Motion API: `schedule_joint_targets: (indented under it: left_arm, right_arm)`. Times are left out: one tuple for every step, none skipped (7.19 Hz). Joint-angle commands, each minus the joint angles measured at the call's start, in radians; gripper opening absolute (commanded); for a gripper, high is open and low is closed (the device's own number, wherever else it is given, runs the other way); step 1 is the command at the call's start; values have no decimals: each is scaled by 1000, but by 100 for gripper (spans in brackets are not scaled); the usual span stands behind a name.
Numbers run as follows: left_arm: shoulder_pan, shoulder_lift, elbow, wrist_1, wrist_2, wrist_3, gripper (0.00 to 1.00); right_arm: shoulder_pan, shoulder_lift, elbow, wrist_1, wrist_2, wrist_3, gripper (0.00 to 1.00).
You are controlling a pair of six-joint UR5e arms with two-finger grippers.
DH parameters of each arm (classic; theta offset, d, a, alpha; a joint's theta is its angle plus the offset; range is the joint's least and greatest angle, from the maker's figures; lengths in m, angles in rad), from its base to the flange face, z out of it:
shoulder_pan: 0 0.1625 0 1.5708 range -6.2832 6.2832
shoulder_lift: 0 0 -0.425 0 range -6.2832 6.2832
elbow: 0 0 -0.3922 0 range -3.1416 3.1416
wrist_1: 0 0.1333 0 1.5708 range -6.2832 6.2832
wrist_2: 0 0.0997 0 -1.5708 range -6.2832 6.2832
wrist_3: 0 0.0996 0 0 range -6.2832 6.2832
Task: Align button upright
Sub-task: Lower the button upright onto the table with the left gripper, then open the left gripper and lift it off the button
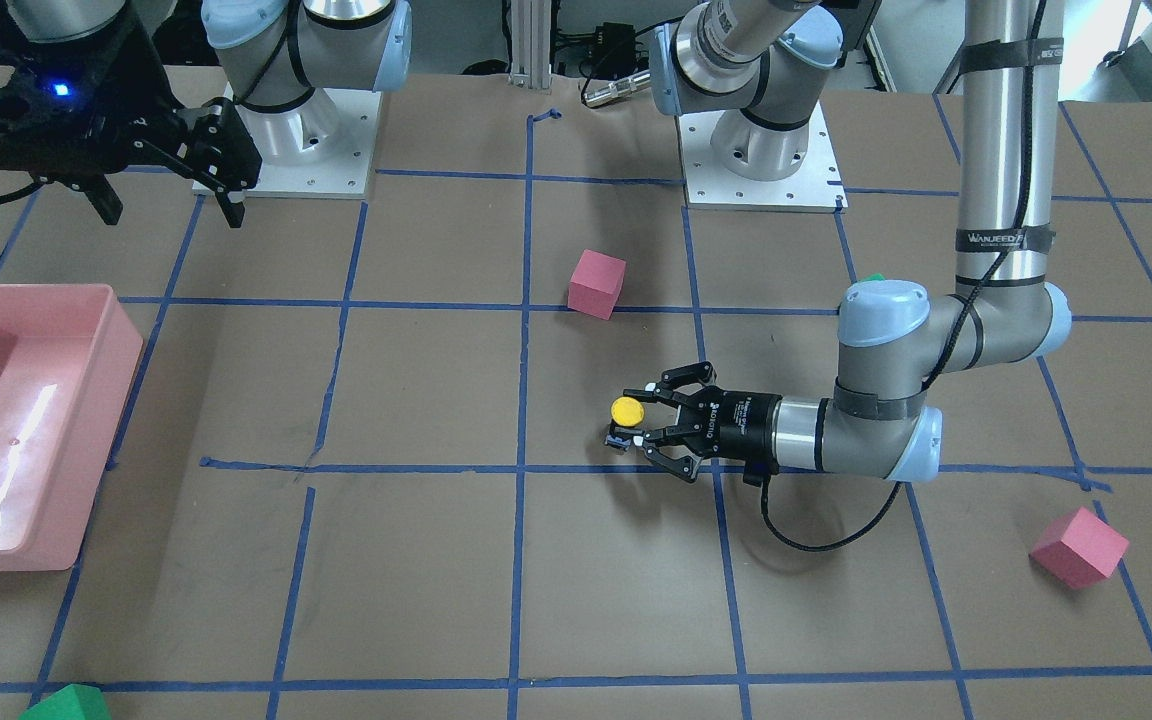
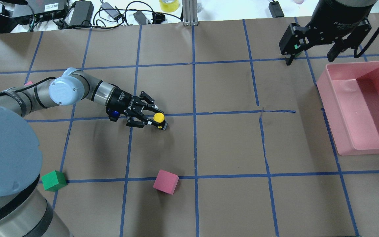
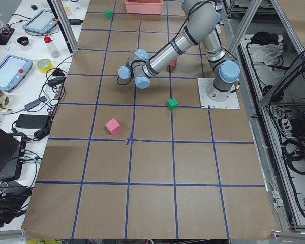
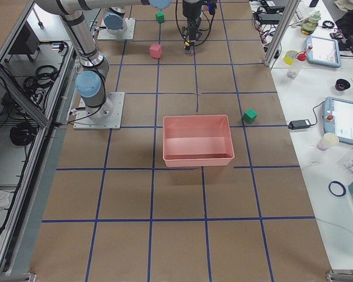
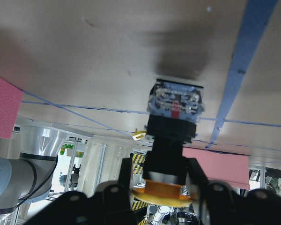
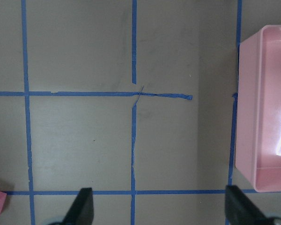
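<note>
Green cube [image 2: 54,180]: is being shown nearest the robot's base, well apart from the work. It is being given no part in it.
Pink cube [image 2: 165,181]: is being shown on a blue tape line, near the button but not touching it, so the reach is not being blocked.
Left gripper [image 2: 153,116]: is being held low and level over the table so the button is being bracketed from the side at its black neck, with the cap clear. The jaws are being held slightly apart. In the wrist view a sliver of background is being shown beside one finger [image 5: 126,176].
Button [image 2: 159,117]: is being stood between those jaws near the table's middle, just beside a tape line, with yellow cap up and grey base down on the paper. The uprighting is being judged nearly complete.
Pink bin [image 2: 336,112]: is being shown far off to the right, seemingly empty.
Right gripper [image 2: 310,59]: is being held high beyond the bin's far corner with its jaws wide apart and nothing between them, evidently parked out of the way.
</note>
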Motion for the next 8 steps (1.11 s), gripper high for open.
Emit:
schedule_joint_targets:
  left_arm:
    - [0,8,3,0,2,-8,80]
    - [0,21,12,0,2,-16,85]
    - [0,32,16,2,0,-11,88]
    - [0,43,25,29,2,-10,91]
    - [2,61,28,77,25,-2,97]
    - [9,96,32,112,128,7,100]
    - [30,138,34,153,255,12,100]
    - [46,176,48,152,281,19,100]
  right_arm:
    - [0,0,1,-2,0,0,100]
    - [0,-1,-1,0,-1,0,100]
    - [0,-1,1,0,-3,0,100]
    - [2,0,1,-26,-3,0,100]
    - [0,0,1,-38,-1,0,100]
    - [3,-1,2,-38,-4,0,100]
    - [2,0,1,-40,-1,1,100]
    - [0,0,-4,-51,-3,3,100]
